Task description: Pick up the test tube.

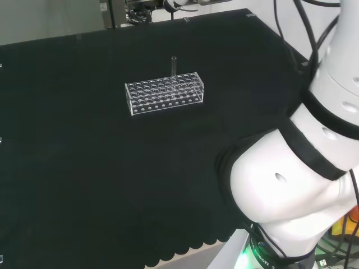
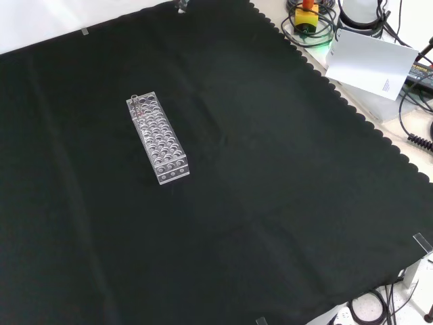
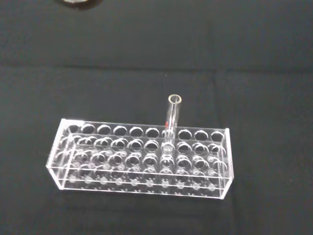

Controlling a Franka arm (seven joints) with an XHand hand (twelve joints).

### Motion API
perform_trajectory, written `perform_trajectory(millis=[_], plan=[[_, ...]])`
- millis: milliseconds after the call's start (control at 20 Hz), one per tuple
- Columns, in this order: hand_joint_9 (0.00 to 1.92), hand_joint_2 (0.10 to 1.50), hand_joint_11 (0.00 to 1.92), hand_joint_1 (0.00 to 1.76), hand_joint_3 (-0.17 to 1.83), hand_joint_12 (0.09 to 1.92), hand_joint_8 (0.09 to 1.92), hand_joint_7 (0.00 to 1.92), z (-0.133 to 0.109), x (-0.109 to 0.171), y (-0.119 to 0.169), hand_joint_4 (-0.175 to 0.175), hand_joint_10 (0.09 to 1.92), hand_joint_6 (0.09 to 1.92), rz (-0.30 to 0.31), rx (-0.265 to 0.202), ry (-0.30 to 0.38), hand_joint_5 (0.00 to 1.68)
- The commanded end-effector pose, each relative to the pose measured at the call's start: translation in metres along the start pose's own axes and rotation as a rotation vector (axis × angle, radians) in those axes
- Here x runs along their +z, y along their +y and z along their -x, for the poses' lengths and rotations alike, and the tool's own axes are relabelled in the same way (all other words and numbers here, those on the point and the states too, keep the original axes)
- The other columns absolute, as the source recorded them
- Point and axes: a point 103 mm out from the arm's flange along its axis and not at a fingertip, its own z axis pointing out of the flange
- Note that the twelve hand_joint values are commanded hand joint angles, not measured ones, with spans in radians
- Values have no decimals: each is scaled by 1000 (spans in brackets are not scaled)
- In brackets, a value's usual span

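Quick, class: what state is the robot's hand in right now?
Hand: cannot be told. The test tube stands upright in the clear rack, with nothing holding it.

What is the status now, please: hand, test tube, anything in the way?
Hand state: cannot tell. Test tube upright in the clear rack, in its back row, not yet picked up. Black cloth around the rack bare, nothing in the way.

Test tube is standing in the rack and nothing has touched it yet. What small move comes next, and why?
Probably bring the hand down over the rack toward the test tube. It stands upright in a hole of the clear rack's back row, its open top well above the rack, with bare black cloth all round, so its upper part looks free to grasp.
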Motion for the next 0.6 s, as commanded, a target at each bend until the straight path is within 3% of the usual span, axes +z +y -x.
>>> perform_trajectory(millis=[50, 250, 350, 600], plan=[[0, 754, 0, 757, 432, 1323, 540, 0, -1, 26, 43, 100, 811, 87, -163, 10, -14, 170], [0, 750, 0, 766, 439, 1228, 329, 0, -4, 42, 54, 124, 658, 87, -177, -3, -12, 180], [0, 745, 0, 783, 440, 1231, 405, 0, -6, 51, 59, 120, 701, 87, -173, -12, -1, 219], [0, 726, 0, 819, 454, 1277, 596, 0, -11, 76, 77, 106, 811, 87, -235, -5, -10, 284]])
